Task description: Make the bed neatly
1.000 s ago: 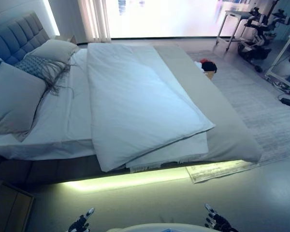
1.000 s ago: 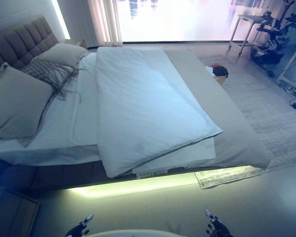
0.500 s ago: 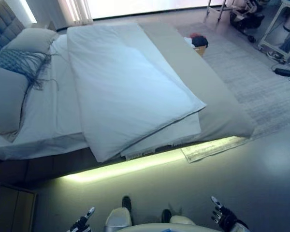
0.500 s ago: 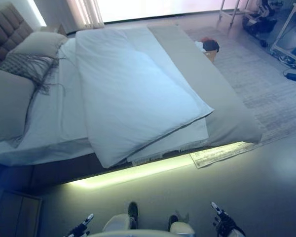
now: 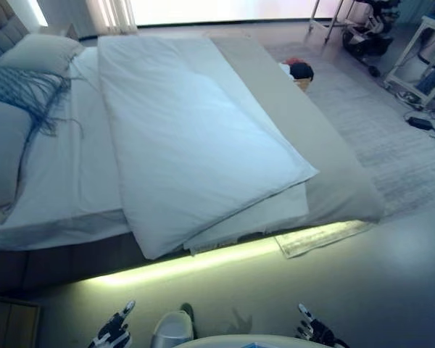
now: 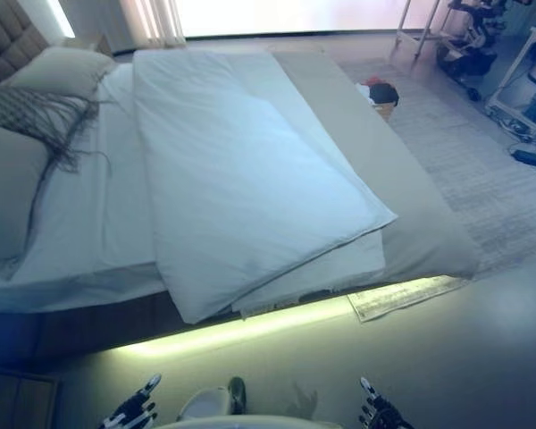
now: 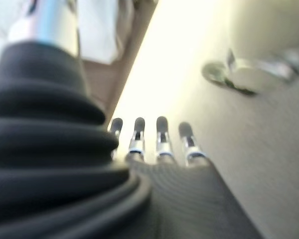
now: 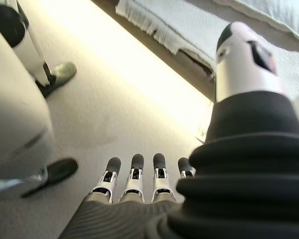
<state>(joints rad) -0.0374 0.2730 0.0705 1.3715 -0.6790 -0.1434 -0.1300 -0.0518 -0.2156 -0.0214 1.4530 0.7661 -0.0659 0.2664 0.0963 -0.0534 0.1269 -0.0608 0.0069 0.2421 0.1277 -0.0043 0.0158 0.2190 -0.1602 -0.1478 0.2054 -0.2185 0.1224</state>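
At the far left, by the tufted headboard [image 6: 2,43], pillows [image 5: 40,52] rest on the white sheet [image 5: 65,181] of the bed [image 5: 341,196]; one large pillow [image 6: 4,192] leans nearest, and a grey fringed cushion [image 5: 18,83] lies between it and the farther one, its threads trailing over the sheet. Just right of them a white duvet [image 5: 196,145] lies folded in a long slab down the middle of the mattress, its near corner hanging over the near edge of the bed, with a second layer showing under its right near corner. Right of the duvet a bare grey strip of bedding runs along the right side. Under the near edge a band of yellow-green light [image 5: 196,261] glows on the floor.

Low at the near left, the left hand [image 5: 112,335] hangs over the floor well short of the bed, fingers [image 7: 162,137] straight and side by side, holding nothing. Low at the near right, the right hand [image 5: 312,333] hangs likewise, fingers [image 8: 134,174] straight and empty.

Farther right a pale rug [image 5: 391,145] covers the floor beside the bed, one fringed corner tucked under the bed's near corner. A small basket [image 5: 299,72] with dark and red things stands at the bed's far right side, and white-framed stands [image 5: 420,65] are at the far right.
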